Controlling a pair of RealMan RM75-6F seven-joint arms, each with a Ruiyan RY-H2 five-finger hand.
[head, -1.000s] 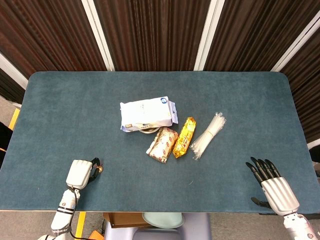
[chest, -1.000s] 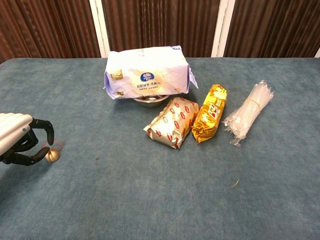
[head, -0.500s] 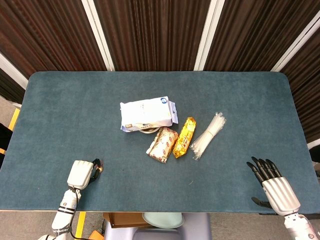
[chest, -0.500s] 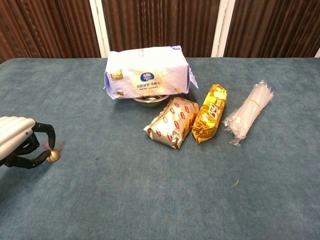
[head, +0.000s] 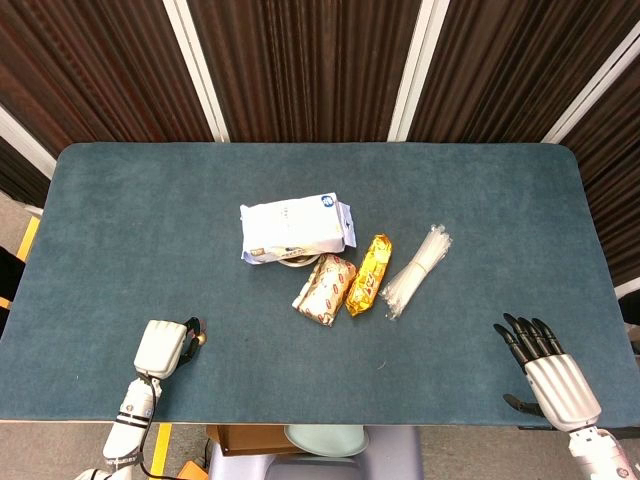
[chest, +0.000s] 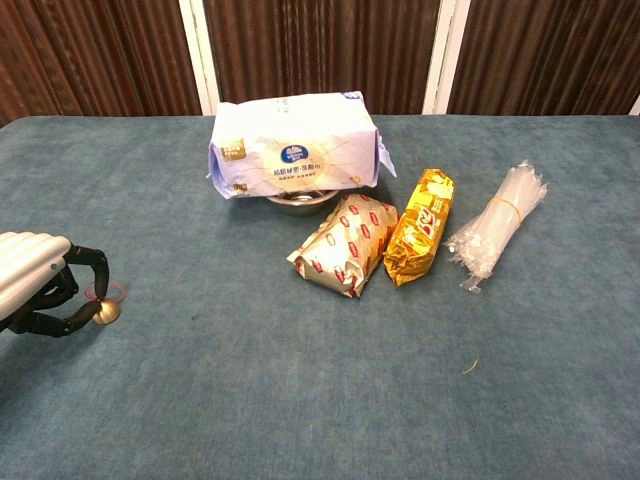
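Note:
My left hand (head: 163, 347) (chest: 35, 280) rests low at the table's front left corner, fingers curled in. Between a fingertip and the thumb it pinches a small brass bell (chest: 105, 311) (head: 200, 339) with a thin red loop; the bell sits on the teal table cloth (head: 150, 230). My right hand (head: 545, 368) lies near the front right edge with its dark fingers spread and nothing in it; only the head view shows it.
Mid-table, a white tissue pack (head: 296, 227) (chest: 293, 143) lies on a metal bowl (chest: 300, 203). In front of it are a red-patterned snack bag (chest: 345, 243), a golden snack bag (chest: 421, 225) and a banded bundle of clear plastic (chest: 498, 224).
My left hand has sunk slightly toward the table and its curled finger has come down onto the bell. The right hand has stayed where it was.

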